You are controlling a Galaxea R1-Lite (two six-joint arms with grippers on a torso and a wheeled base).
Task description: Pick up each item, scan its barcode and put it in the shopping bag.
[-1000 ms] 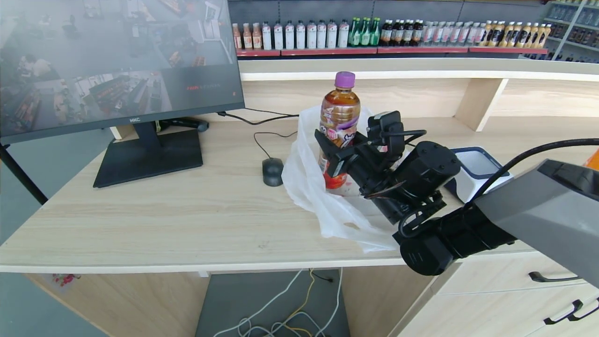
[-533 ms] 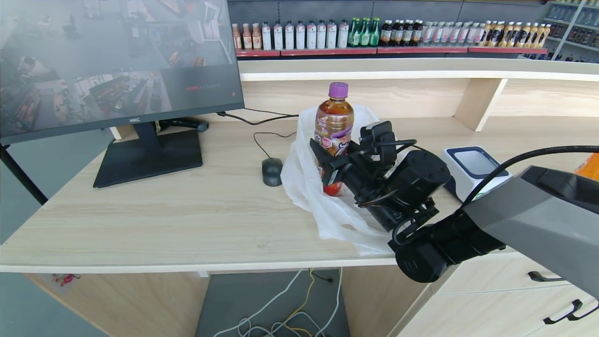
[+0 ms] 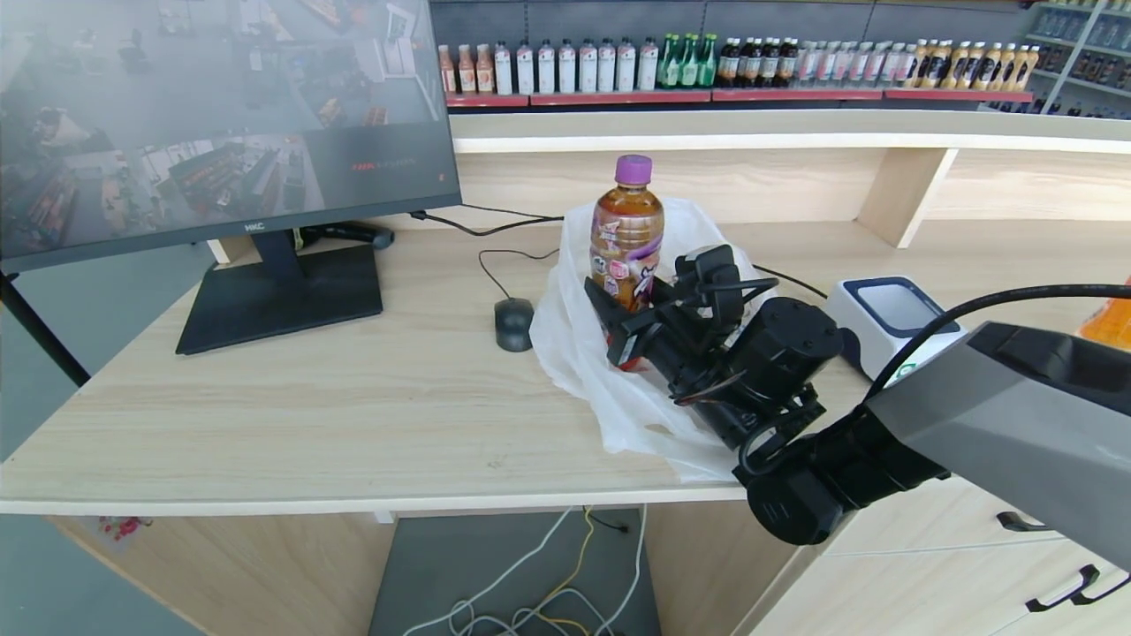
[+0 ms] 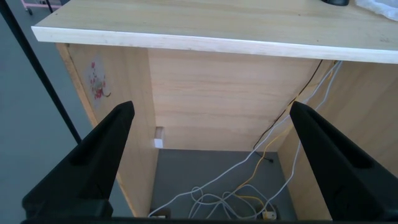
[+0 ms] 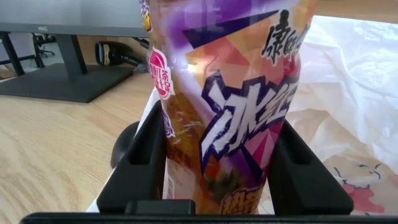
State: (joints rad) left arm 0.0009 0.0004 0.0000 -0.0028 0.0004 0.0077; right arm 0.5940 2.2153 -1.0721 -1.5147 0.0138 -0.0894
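An upright tea bottle point(image 3: 626, 237) with a purple cap and a purple-and-orange label stands in the mouth of the white plastic shopping bag point(image 3: 583, 353) on the wooden counter. My right gripper point(image 3: 629, 311) is shut on the bottle's lower half, its black fingers point(image 5: 138, 160) pressing both sides of the bottle point(image 5: 227, 106). The bag point(image 5: 351, 106) spreads out behind it. My left gripper point(image 4: 211, 155) hangs open in front of the counter, higher than its top, with nothing between its fingers. The white barcode scanner point(image 3: 888, 320) sits on the counter to the right of the bag.
A monitor point(image 3: 221, 115) on a black stand fills the counter's left rear. A black mouse point(image 3: 514, 323) lies just left of the bag, and a handheld scanner point(image 3: 349, 234) rests behind the stand. Cables point(image 4: 230, 186) hang under the counter point(image 4: 186, 28). An orange item point(image 3: 1109, 322) shows at the far right.
My right gripper has carried the bottle down and slightly left, lowering it deeper into the bag's mouth. The left gripper has not moved.
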